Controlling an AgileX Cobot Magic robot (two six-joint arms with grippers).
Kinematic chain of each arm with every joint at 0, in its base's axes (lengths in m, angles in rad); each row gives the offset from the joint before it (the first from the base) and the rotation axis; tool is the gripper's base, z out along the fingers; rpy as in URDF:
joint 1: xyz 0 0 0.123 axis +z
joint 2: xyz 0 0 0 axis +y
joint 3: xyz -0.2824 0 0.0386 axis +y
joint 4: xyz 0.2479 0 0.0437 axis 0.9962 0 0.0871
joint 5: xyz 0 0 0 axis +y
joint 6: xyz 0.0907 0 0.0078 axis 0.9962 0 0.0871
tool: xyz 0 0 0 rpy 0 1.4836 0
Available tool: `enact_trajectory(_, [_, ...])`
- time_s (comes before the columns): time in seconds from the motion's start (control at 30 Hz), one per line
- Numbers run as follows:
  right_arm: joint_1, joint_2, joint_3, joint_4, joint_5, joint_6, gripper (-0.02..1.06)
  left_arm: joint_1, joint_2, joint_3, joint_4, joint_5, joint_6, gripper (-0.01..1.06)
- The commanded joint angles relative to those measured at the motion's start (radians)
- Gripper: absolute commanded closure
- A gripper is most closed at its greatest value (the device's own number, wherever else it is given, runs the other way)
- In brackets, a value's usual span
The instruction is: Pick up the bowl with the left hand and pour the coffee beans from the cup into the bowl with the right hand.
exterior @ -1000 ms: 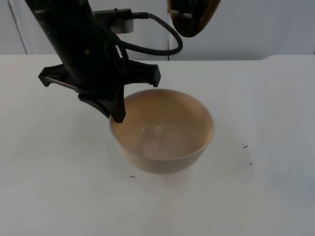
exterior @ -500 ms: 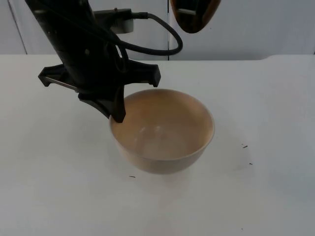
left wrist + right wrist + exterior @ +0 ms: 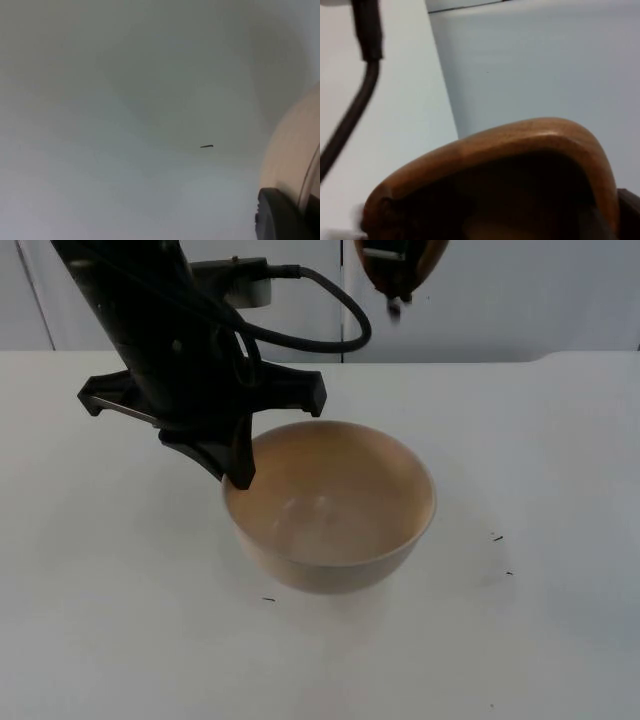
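A pale beige bowl [image 3: 330, 505] with a bare inside is near the middle of the white table [image 3: 540, 640]. My left gripper [image 3: 240, 472] is shut on its left rim, one finger inside and one outside. The left wrist view has the bowl's outer wall [image 3: 295, 150] beside a black fingertip [image 3: 280, 215]. High above the bowl's far side hangs a brown wooden cup [image 3: 400, 265], tipped mouth-down, with dark coffee beans [image 3: 395, 306] dropping from its lip. In the right wrist view the cup [image 3: 520, 145] is close up, and my right gripper holding it is hidden behind it.
A few dark specks [image 3: 497, 538] lie on the table right of the bowl, and one [image 3: 268, 599] lies in front of it. The grey partition wall [image 3: 520, 300] closes the back.
The cup has shifted slightly right and tipped further, and beans now spill from its lip. The bowl and the left arm have not moved.
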Motion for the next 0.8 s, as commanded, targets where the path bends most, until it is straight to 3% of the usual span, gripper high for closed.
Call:
enact_trajectory(0.0, [0.007,-0.010,0.001,-0.032,-0.002,-0.005,1.04,-0.007,-0.007,-0.004,-0.009,-0.010,0.001,1.05])
enact_trajectory(0.77, [0.043,-0.010,0.001,-0.056,-0.002,-0.005,1.04,-0.007,-0.007,-0.004,-0.011,-0.008,0.001,1.05])
